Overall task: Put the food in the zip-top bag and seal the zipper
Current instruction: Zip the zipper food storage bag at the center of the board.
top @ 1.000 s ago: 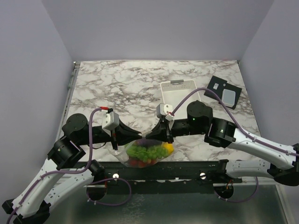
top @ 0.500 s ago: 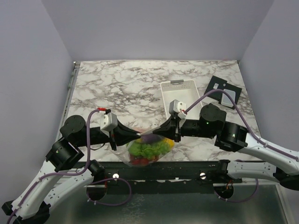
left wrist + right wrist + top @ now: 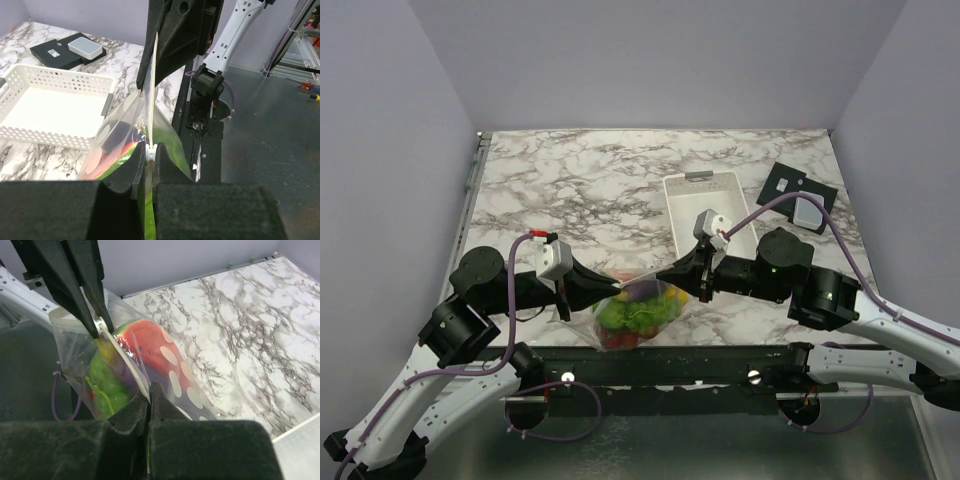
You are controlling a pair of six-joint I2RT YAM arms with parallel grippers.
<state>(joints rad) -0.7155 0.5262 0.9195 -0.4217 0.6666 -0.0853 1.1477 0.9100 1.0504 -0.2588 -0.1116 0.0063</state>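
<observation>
At the near edge of the table, the zip-top bag, loaded with toy food, hangs between the left gripper and right gripper, both clamped on its zipper, seemingly stretching it taut for sealing, with the white basket beyond.

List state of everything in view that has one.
zip-top bag: filled, held up by its top edge between both grippers
food: inside the bag
zipper: stretched taut between the two grippers; looks pressed shut, not certain
left gripper: jaws shut on the zipper
right gripper: jaws shut on the zipper
white basket: upright, nothing seen inside
</observation>
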